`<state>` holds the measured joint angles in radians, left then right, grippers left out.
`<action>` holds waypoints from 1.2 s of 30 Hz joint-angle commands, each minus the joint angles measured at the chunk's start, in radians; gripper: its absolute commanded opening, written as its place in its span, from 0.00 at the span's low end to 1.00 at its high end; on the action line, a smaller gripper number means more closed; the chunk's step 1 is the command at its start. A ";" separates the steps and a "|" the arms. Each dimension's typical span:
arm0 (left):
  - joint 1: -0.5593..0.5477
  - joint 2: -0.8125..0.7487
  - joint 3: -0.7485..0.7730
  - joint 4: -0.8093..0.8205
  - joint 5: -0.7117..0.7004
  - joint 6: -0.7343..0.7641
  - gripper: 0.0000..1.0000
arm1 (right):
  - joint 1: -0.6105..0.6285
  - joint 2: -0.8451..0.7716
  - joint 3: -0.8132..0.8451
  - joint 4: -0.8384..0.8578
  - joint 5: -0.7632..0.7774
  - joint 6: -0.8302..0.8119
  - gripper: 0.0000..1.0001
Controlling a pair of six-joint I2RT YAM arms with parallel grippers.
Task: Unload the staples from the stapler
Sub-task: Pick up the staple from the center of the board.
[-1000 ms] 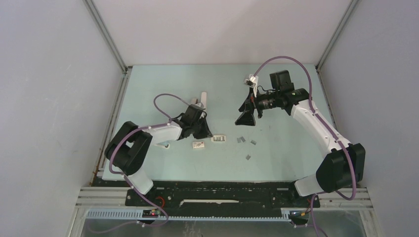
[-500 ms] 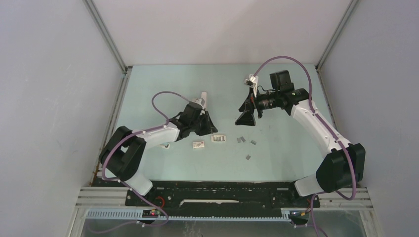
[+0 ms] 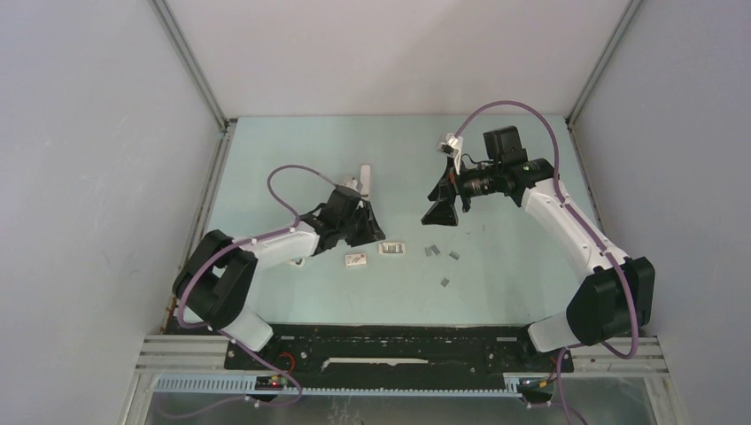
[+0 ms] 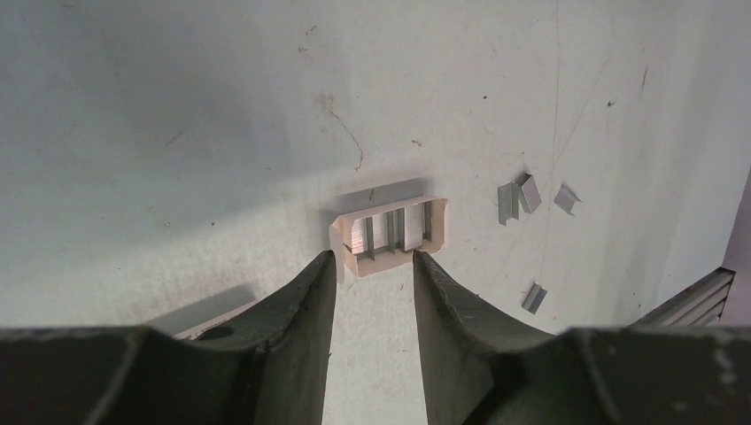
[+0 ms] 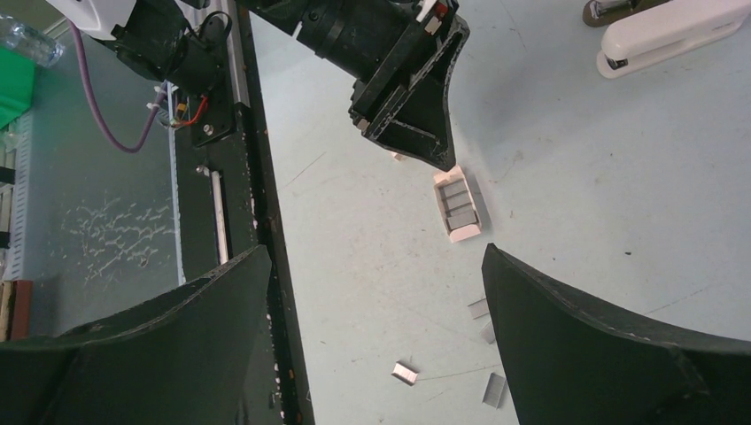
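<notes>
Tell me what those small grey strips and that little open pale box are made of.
The small grey strips look like bare metal: dull silvery sheen, folded edges. The little open pale box seems thin matt cardboard, judging by its folded walls, or perhaps plastic.

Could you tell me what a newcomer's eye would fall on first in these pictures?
Probably the left gripper, jaws parted just short of a small open box of staple strips at mid-table. Loose staples lie scattered beside it, and the right gripper hangs wide open above the table farther back.
</notes>
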<state>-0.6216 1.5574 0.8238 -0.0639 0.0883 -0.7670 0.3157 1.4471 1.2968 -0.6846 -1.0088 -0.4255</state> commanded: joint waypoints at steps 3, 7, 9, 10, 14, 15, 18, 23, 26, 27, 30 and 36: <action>-0.019 0.041 -0.005 0.029 0.043 0.020 0.43 | -0.001 -0.020 0.007 -0.009 -0.020 -0.018 1.00; -0.027 0.062 0.008 0.036 0.058 0.018 0.44 | -0.001 -0.019 0.007 -0.010 -0.019 -0.019 1.00; -0.031 0.073 0.017 0.037 0.067 0.020 0.44 | -0.001 -0.020 0.007 -0.008 -0.020 -0.018 1.00; -0.032 0.076 0.020 0.038 0.071 0.020 0.44 | -0.001 -0.021 0.007 -0.009 -0.021 -0.019 1.00; -0.044 0.055 0.012 0.059 0.089 0.018 0.44 | -0.004 -0.023 0.007 -0.009 -0.022 -0.019 1.00; -0.045 0.045 0.011 0.085 0.093 0.019 0.44 | -0.004 -0.024 0.007 -0.009 -0.023 -0.018 1.00; -0.046 0.015 0.001 0.102 0.099 0.028 0.44 | -0.004 -0.025 0.007 -0.009 -0.023 -0.019 1.00; -0.047 -0.062 -0.045 0.120 0.053 0.062 0.44 | -0.005 -0.028 0.007 -0.016 -0.022 -0.024 1.00; -0.047 -0.176 -0.106 0.108 -0.073 0.129 0.48 | -0.008 -0.031 0.007 -0.029 -0.018 -0.035 1.00; -0.045 -0.224 -0.127 0.099 -0.138 0.159 0.49 | -0.009 -0.032 0.006 -0.030 -0.017 -0.037 1.00; -0.044 -0.376 -0.182 0.071 -0.298 0.271 0.52 | -0.008 -0.036 0.006 -0.033 -0.018 -0.041 1.00; -0.014 -0.637 -0.297 0.114 -0.547 0.543 0.65 | -0.006 -0.035 0.006 -0.035 -0.019 -0.044 1.00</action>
<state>-0.6575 1.0477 0.5983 0.0032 -0.2138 -0.4545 0.3138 1.4471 1.2968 -0.7155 -1.0119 -0.4492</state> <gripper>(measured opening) 0.591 0.994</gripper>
